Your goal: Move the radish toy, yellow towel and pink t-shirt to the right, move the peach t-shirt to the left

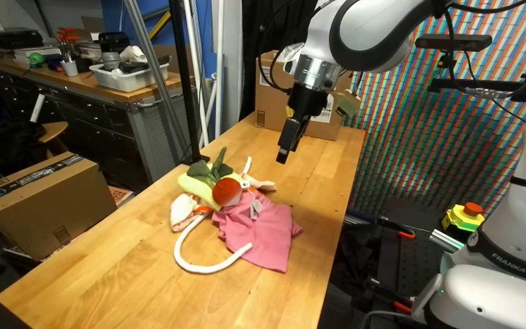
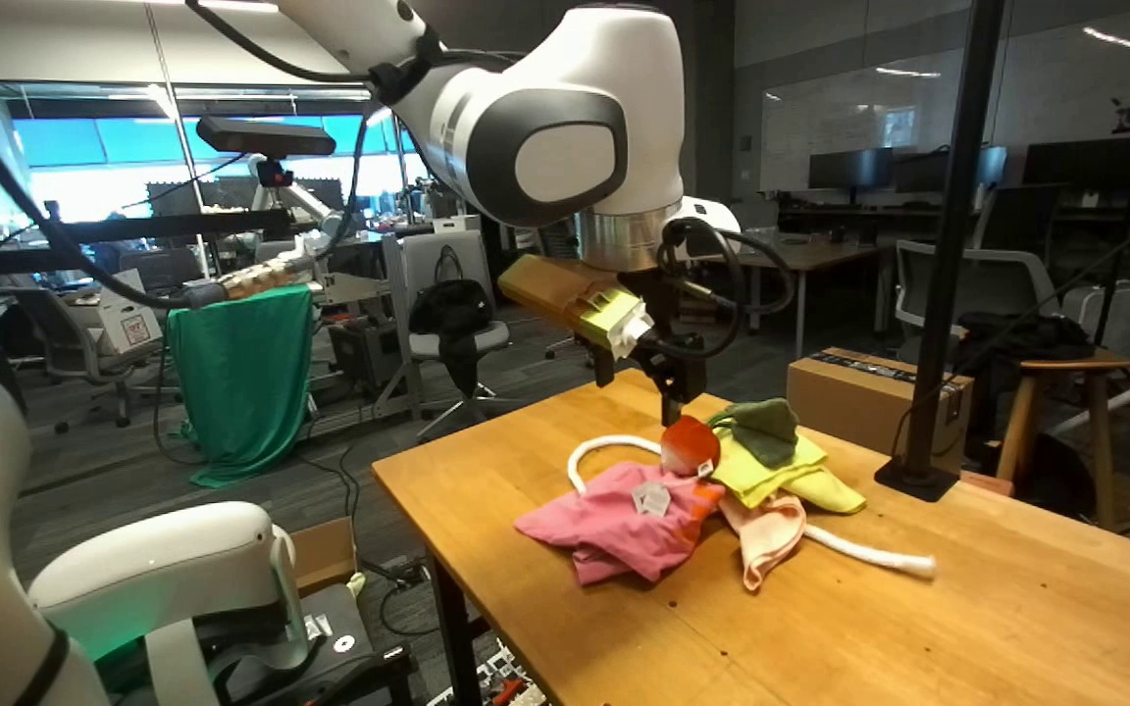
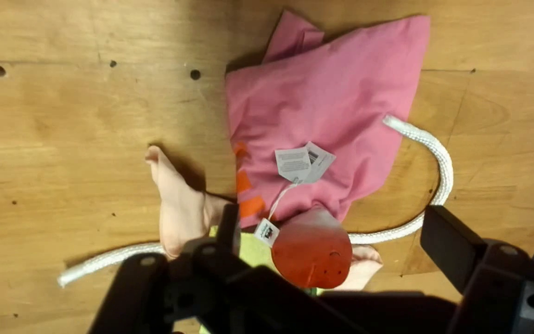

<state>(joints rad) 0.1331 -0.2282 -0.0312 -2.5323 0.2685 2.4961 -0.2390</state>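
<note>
Wooden table (image 1: 121, 269) runs near to far in an exterior view; all my lefts & rights are from there. My arm (image 1: 368, 29) comes over it from the right, & a cardboard box (image 1: 270, 105) stands at the far end. Now the cloths, mid-tbl: pink t-shirt (image 1: 260, 233) spread out near right, yellow towel (image 1: 194, 186) bunched far left of it, peach t-shirt (image 1: 183, 212) partly covered, poking out either side of the towel. My gripper (image 3: 332, 225) hangs above 'em, well clear of the tbl, fingers (image 3: 452, 248) spread wide, nothing gripped. White rope (image 3: 445, 171) loops out left & near, one end on the pink t-shirt, other end out the far side, middle hidden. Radish toy (image 3: 312, 253): red body just where towel & pink t-shirt meet, green leaves (image 2: 766, 431) flopped over the towel on the far side; in the wrist view I see it btwn my fingers, but it's lying below them. Smallest: two paper tags (image 3: 293, 163) on the pink t-shirt & a tiny white label (image 3: 266, 233) just beside the radish.
</note>
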